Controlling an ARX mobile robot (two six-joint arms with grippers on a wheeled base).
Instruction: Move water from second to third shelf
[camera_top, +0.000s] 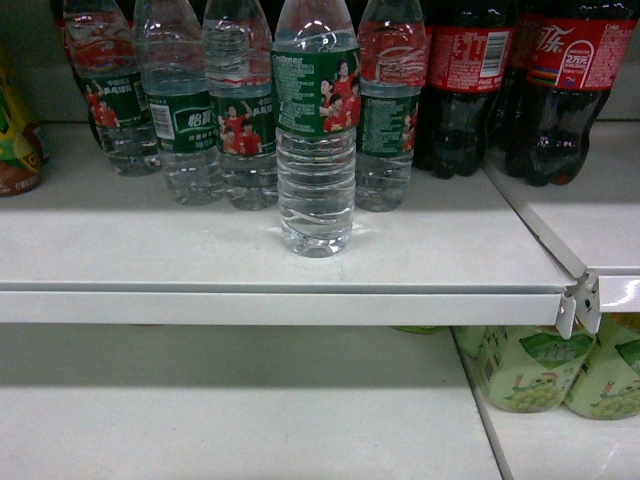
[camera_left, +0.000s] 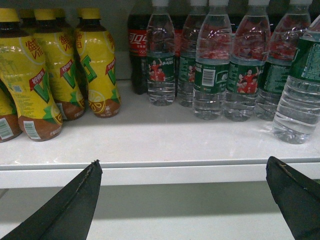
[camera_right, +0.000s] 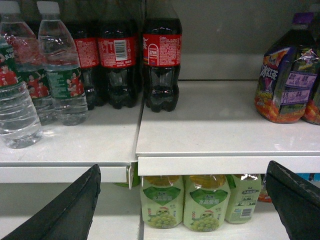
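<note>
A water bottle stands upright near the front edge of the upper white shelf, ahead of a row of the same bottles. Dark cola bottles stand to its right, and yellow drink bottles far to the left. Green drink bottles sit on the lower shelf, and a purple bottle is on the upper level at right. The left pincer is spread wide and holds nothing, below the shelf edge. The right pincer is likewise spread and empty.
</note>
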